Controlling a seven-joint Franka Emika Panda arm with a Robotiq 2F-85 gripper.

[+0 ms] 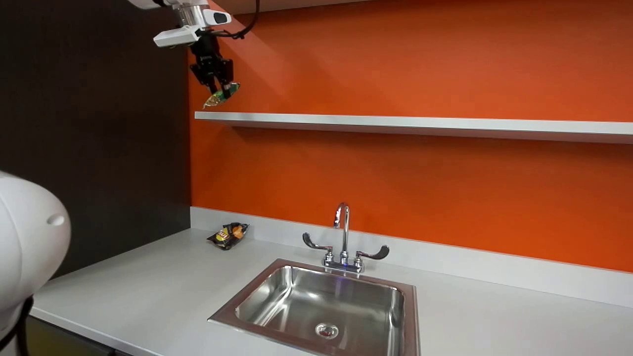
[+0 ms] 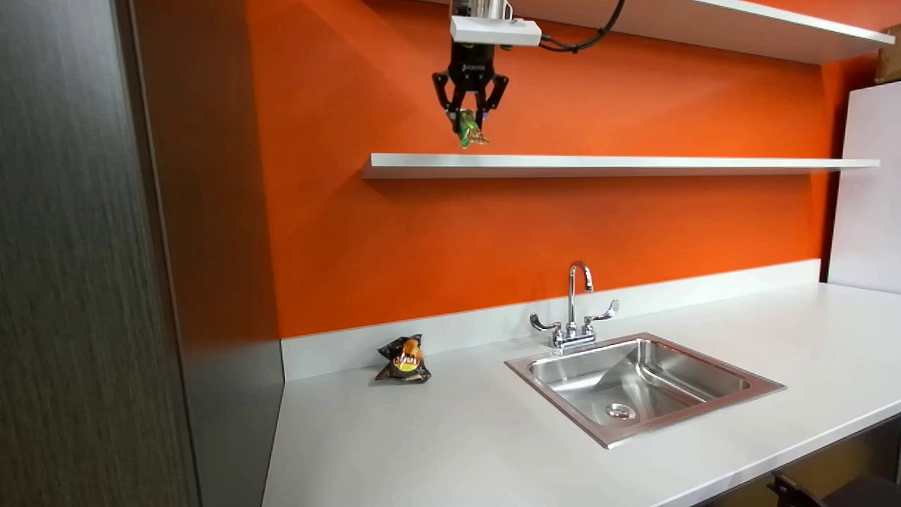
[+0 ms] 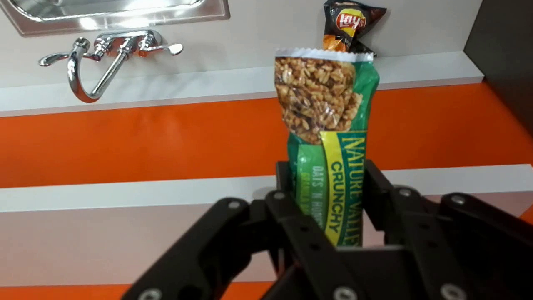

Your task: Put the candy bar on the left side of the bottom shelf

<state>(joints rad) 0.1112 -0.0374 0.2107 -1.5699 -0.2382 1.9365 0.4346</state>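
The candy bar (image 3: 325,100) is a green-wrapped granola bar. My gripper (image 3: 327,183) is shut on it, with one finger on each side, and the bar sticks out past the fingertips. In both exterior views the gripper (image 1: 220,91) (image 2: 469,121) holds the bar (image 1: 214,100) (image 2: 467,134) tilted, a little above the left end of the bottom shelf (image 1: 395,121) (image 2: 619,163). A small gap shows between bar and shelf. In the wrist view the shelf (image 3: 125,196) lies behind the bar and fingers. I cannot tell how far over the board the bar is.
A dark chip bag (image 1: 229,236) (image 2: 406,360) lies on the counter below the shelf's left end. A steel sink (image 1: 413,306) with a faucet (image 1: 344,232) is to its right. An upper shelf (image 2: 788,13) hangs above. A dark panel (image 1: 94,123) stands at the left.
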